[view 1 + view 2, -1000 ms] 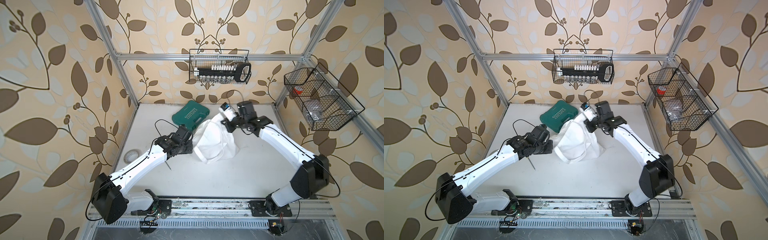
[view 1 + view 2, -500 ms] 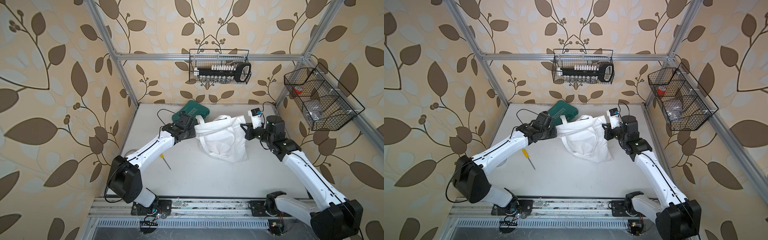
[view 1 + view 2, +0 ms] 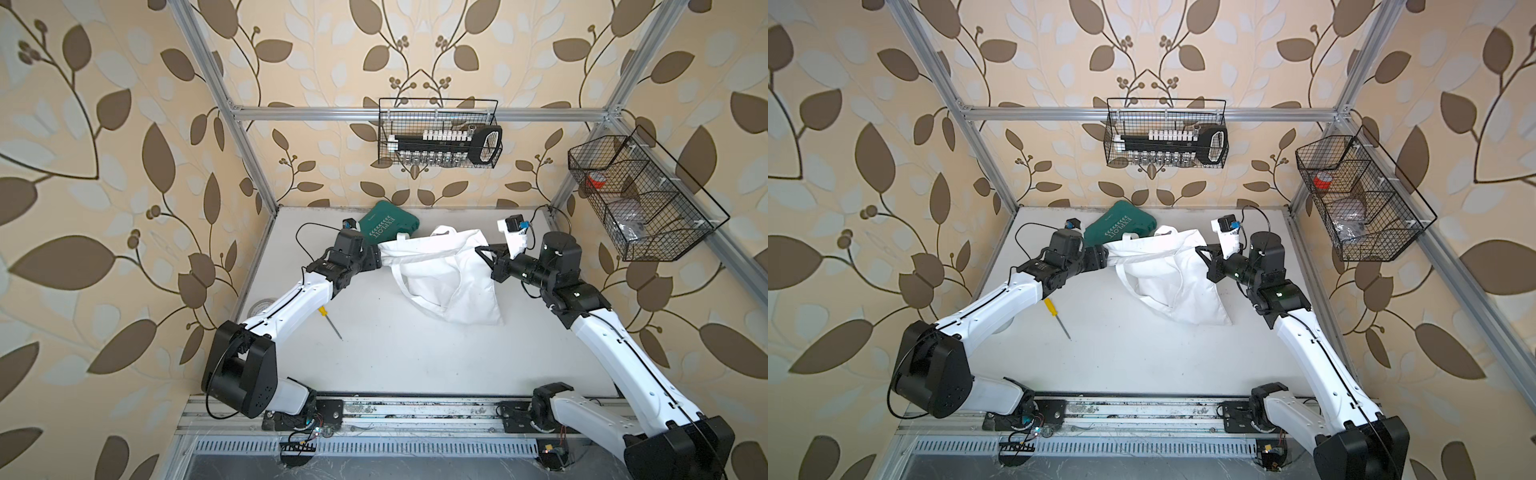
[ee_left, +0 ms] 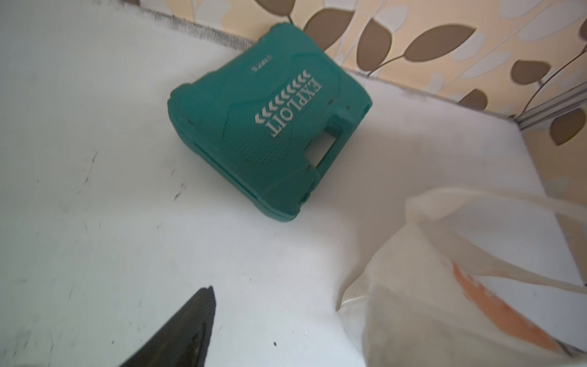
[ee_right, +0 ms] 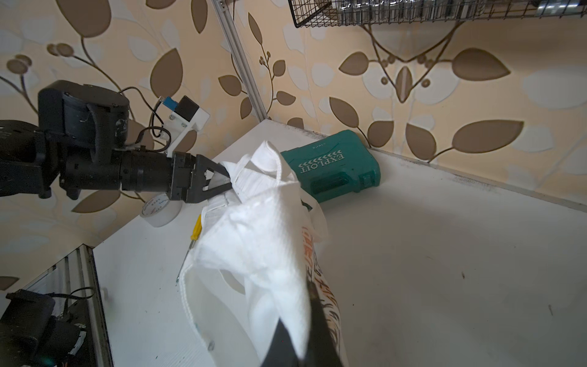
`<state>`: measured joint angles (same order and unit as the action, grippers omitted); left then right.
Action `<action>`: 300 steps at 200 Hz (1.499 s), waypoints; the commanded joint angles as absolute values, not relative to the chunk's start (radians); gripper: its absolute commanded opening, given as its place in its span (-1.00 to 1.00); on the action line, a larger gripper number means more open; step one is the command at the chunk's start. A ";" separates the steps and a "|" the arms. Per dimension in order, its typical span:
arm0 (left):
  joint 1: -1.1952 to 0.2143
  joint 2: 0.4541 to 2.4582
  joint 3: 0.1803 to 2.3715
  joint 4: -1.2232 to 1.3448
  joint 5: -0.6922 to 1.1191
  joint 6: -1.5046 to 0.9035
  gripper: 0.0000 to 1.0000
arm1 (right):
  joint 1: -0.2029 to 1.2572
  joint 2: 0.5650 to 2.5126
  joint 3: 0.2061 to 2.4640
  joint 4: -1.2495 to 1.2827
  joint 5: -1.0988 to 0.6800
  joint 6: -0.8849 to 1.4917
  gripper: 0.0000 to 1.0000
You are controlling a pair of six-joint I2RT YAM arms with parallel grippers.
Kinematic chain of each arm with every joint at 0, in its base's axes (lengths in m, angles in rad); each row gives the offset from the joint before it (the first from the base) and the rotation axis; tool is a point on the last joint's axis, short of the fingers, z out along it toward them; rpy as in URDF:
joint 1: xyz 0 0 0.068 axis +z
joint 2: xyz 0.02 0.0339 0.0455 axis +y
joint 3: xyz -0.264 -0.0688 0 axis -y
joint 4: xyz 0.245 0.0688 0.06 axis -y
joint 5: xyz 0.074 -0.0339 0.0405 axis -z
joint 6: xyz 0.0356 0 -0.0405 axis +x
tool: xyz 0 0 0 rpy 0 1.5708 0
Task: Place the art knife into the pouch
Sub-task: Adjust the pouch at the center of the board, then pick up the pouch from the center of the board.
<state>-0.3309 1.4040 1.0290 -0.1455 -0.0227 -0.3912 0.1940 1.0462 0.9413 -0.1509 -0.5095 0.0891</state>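
The right tool [image 3: 482, 254] is pinching the pouch [image 3: 453, 286]. The left tool [image 3: 379, 257] is standing spread at its edge. The knife [image 3: 323, 316] is lying on the table [image 3: 415, 365], well apart from the pouch.

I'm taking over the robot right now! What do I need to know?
Left gripper: jaws look apart, right at the rim of the bag.
Right gripper: shut on the bag's opposite edge, holding that side up.
Knife: lying on the table beside the left arm, outside the bag.
Done: the bag's top edge is raised.
Left to do: pick up the knife and put it in the bag.
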 commanded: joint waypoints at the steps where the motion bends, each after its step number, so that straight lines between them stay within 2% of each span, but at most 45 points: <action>1: -0.296 1.347 1.046 0.001 0.103 -0.313 0.60 | 0.189 1.054 0.951 -0.089 -0.549 0.100 -1.00; 53: -0.284 1.327 1.061 0.066 0.496 -0.227 0.65 | 0.189 1.068 0.959 -0.095 -0.587 0.076 -1.00; 104: -0.274 1.335 1.015 0.079 0.494 -0.154 0.60 | 0.187 1.066 0.971 -0.119 -0.572 0.052 -1.00; 130: -0.203 1.327 0.954 0.182 0.591 -0.156 0.59 | 0.155 1.076 0.969 -0.115 -0.545 0.049 -1.00; 165: -0.087 1.353 0.925 0.310 0.751 -0.206 0.59 | 0.063 1.092 0.946 -0.041 -0.648 0.122 -1.00; 203: -0.064 1.408 0.947 0.300 0.854 -0.123 0.67 | 0.048 1.099 0.946 -0.038 -0.700 0.120 -1.00; 222: -0.054 1.434 0.912 0.380 0.889 -0.119 0.68 | 0.049 1.100 0.948 -0.037 -0.715 0.120 -1.00; 244: -0.054 1.493 0.882 0.427 0.879 -0.116 0.67 | 0.047 1.099 0.947 -0.039 -0.715 0.120 -1.00; 300: -0.045 1.492 0.812 0.478 0.848 -0.083 0.63 | 0.037 1.098 0.950 -0.037 -0.717 0.125 -1.00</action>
